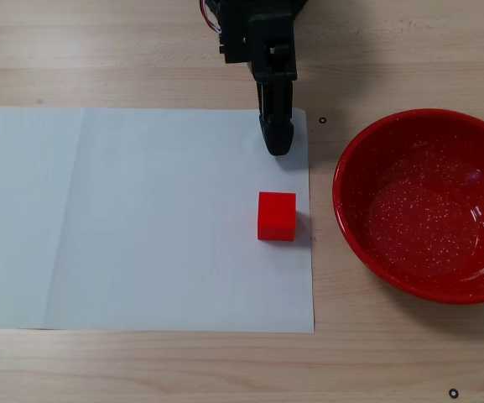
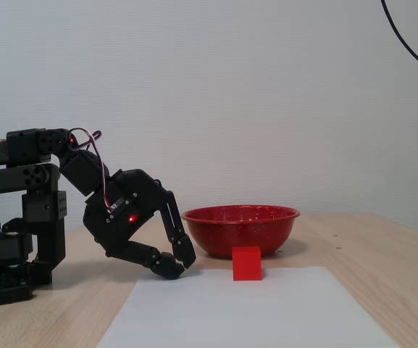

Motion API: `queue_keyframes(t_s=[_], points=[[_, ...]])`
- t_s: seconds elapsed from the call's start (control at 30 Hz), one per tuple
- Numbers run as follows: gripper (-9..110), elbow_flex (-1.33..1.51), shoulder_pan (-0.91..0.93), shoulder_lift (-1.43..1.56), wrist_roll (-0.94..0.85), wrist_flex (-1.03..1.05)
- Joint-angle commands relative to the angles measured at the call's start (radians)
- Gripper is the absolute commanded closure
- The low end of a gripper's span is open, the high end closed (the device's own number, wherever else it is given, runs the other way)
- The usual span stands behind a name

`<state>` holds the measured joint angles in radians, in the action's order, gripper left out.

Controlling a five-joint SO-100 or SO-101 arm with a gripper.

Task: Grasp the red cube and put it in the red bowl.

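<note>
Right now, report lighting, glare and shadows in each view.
In a fixed view from above, even light; a window reflection glares inside the red bowl, and the red cube casts a faint shadow to its right. In a fixed view from the side, soft shadow lies under the gripper; focus is sharp.

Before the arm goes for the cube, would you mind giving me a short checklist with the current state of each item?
1. Red cube sits free on the white paper, nothing touching it: ok.
2. Gripper lined up with the cube: ok in the fixed view from above; it sits just behind the cube, not yet over it.
3. Gripper open wide enough for the cube: not ok; in the fixed view from the side the fingertips sit nearly together.
4. Red bowl empty and upright: ok.
5. Path from cube to bowl free of obstacles: ok.
</note>
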<state>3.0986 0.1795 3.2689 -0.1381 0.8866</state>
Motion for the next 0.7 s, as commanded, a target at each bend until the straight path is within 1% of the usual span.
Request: queue_keyframes(t_s=[0.0, 0.47, 0.67], points=[[101, -0.003, -0.018, 0.008, -0.032, 0.032], [101, -0.005, -0.018, 0.008, -0.026, 0.035], [101, -0.046, -0.020, -0.002, 0.014, 0.106]])
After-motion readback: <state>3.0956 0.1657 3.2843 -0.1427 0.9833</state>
